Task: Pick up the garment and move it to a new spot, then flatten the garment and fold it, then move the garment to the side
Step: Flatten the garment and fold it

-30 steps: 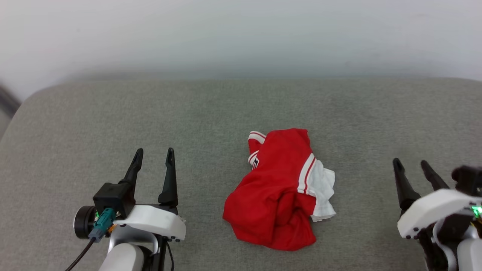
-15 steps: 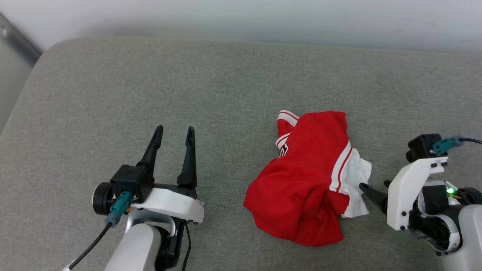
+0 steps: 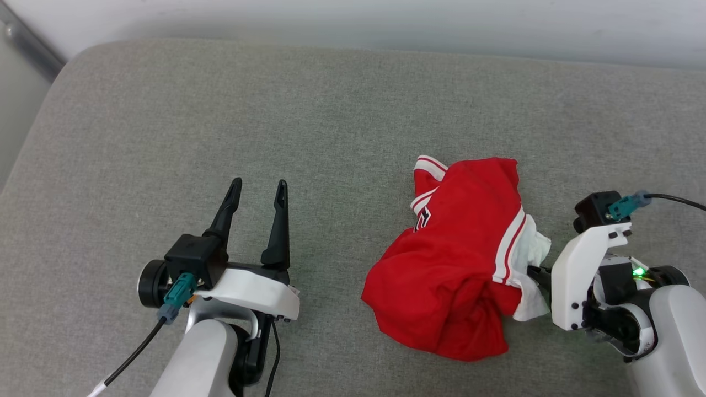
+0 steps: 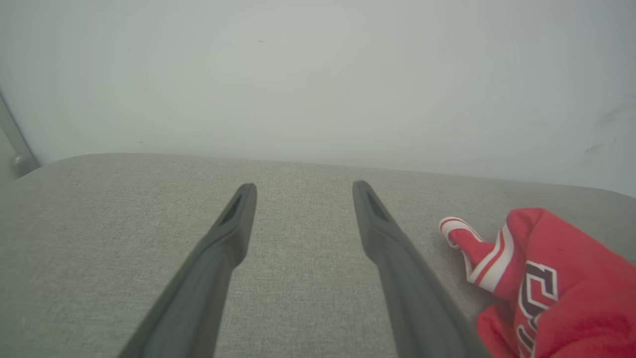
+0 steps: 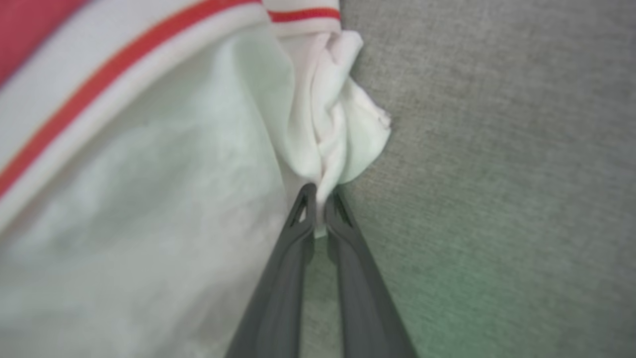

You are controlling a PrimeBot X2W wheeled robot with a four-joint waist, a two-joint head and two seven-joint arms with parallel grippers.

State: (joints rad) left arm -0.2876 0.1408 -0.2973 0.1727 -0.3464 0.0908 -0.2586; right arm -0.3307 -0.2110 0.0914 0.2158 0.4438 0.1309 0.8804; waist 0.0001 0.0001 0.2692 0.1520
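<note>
White sleeve fold at 3 o'clock of garment barely nipped in right tool, left tool wide: could slip on lifting.

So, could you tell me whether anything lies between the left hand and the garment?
Nothing visible does: just bare grey cushion separates the open left hand from the garment. The right hand is shut on its white sleeve.

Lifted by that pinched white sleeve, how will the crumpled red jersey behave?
Probably floppy: the garment lies crumpled in soft folds, so it should hang and unfurl below the right end effector. Likely light, being thin cloth. The pinch holds just a small sleeve fold, so it might slip.
</note>
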